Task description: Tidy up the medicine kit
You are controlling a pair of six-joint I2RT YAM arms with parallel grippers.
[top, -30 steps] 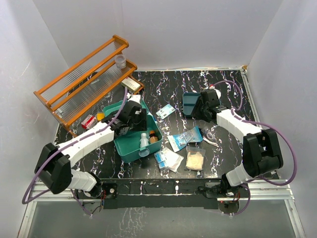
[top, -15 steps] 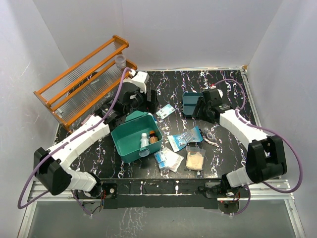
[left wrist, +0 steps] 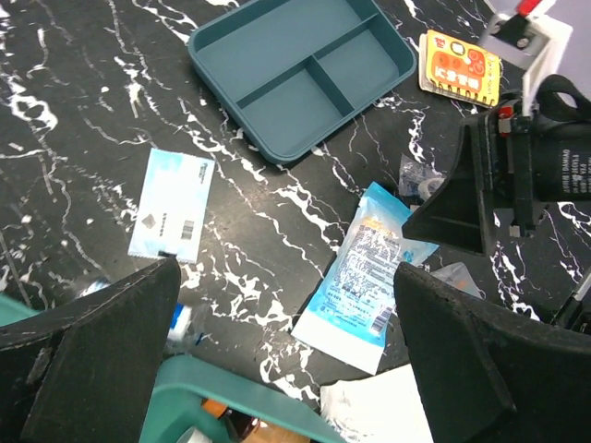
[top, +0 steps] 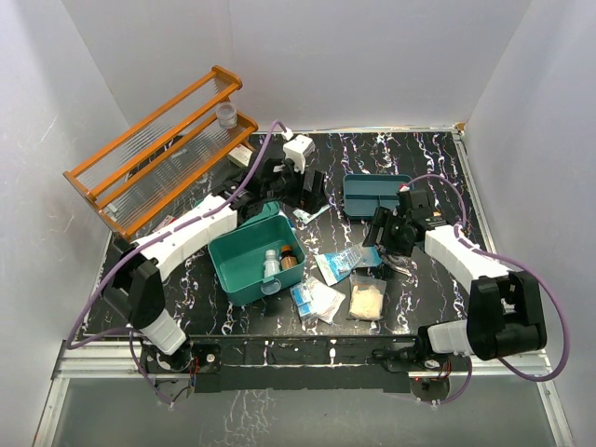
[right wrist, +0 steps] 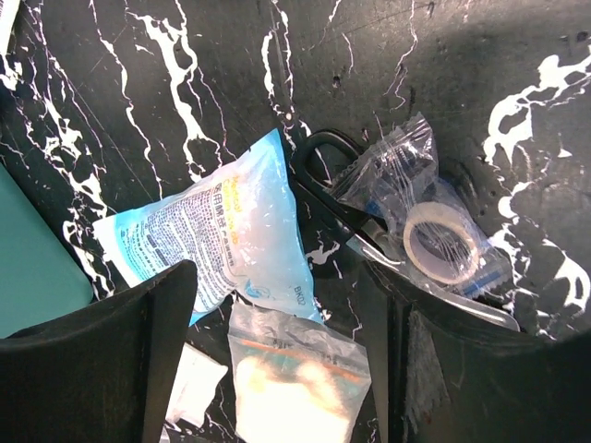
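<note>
Far-left corner of the table: the orange rack (top: 158,154). Next, the medicine kit (top: 244,251) sits open toward the near-left edge, bottles (top: 271,264) inside. The left gripper (top: 310,191) hovers just beyond it, fingers spread wide, gripping nothing. The compartment tray (top: 372,191) lies far-centre. The right gripper (right wrist: 277,277) hangs over a blue packet (right wrist: 222,235) and bagged tape roll (right wrist: 434,231), fingers apart, empty.

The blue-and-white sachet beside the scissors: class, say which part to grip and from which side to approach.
Probably the end farthest from the scissors, from straight above. The sachet lies flat on the table, so only a top-down pinch catches it; its other end crowds the scissors' handle and a clear bag meets its lower corner.
</note>
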